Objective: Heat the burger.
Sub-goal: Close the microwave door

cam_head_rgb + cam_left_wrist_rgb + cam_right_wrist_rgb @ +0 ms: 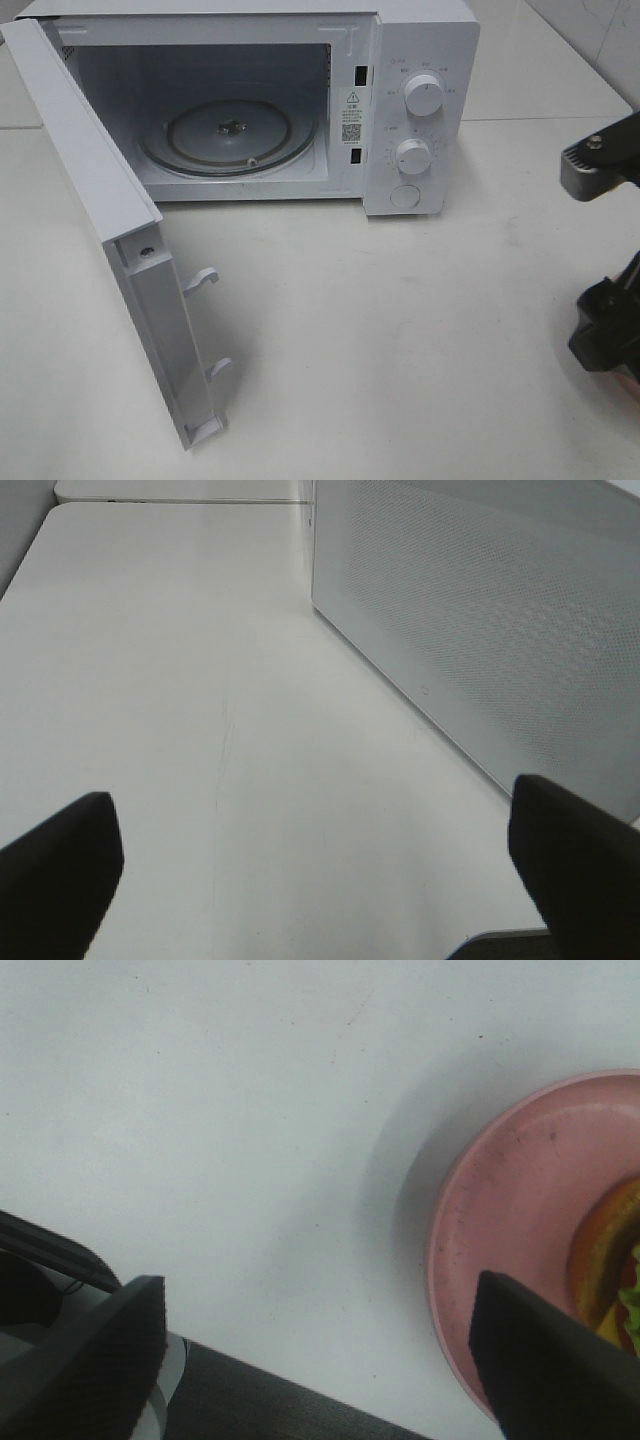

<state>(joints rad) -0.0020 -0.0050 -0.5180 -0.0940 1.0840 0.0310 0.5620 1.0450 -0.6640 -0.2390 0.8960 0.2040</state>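
Surface: we see a white table (420,330), microwave (420,100) far, door (120,270) open.
Burger (610,1260): on pink plate (500,1240).
Left gripper (310,870): wide, empty.
Right gripper (320,1350): wide, empty.

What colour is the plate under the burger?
Pink. The plate shows best in the right wrist view, with the burger at the edge of the picture.

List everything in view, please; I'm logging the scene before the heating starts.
microwave: one, white, back of the table, door swung open
glass turntable: one, clear, inside the microwave, bare
knobs: two, white, on the microwave's panel
plate: one, pink, on the table, right wrist view and a sliver in the head view
burger: one, brown bun, on the plate
table: one, white
left gripper: black, open
right gripper: black, open, beside the plate
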